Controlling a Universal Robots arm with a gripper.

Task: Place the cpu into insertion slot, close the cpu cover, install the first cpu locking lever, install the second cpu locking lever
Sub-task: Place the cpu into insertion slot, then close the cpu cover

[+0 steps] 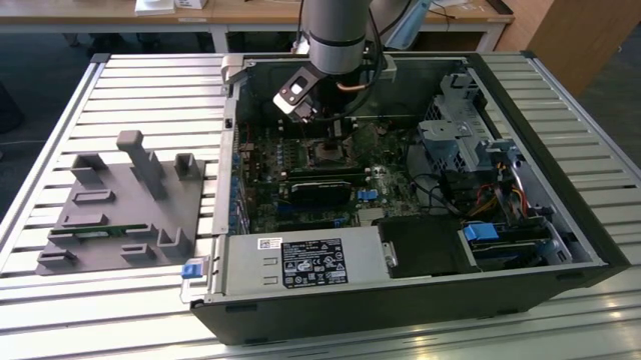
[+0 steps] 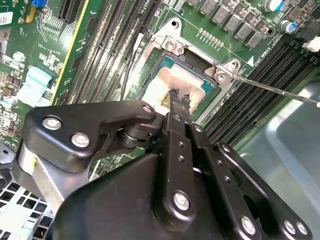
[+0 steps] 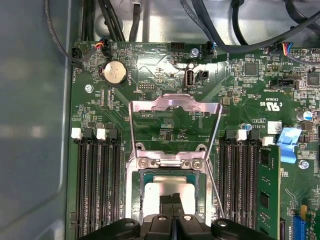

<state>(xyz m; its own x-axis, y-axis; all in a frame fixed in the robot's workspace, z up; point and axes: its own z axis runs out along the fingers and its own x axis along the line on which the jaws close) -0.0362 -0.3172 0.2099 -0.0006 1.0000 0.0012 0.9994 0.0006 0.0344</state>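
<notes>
Two slim black fingers (image 3: 166, 206) of my hand (image 3: 172, 196) are pressed together, holding nothing, tips just over the cpu (image 3: 152, 200). That flat, pale silver square lies in its socket (image 3: 165, 161) on the green board (image 3: 150, 60), between black memory slots (image 3: 95, 185). The cover (image 3: 175, 103), a thin shiny metal frame, stands flipped open beside the socket.

The cpu (image 3: 152, 200) has a pale silver-grey top. The motherboard (image 3: 150, 65) is green. The cpu cover (image 3: 175, 104) is shiny bare metal. The gripper (image 3: 171, 196) is black, as are the memory slots (image 3: 97, 185).
</notes>
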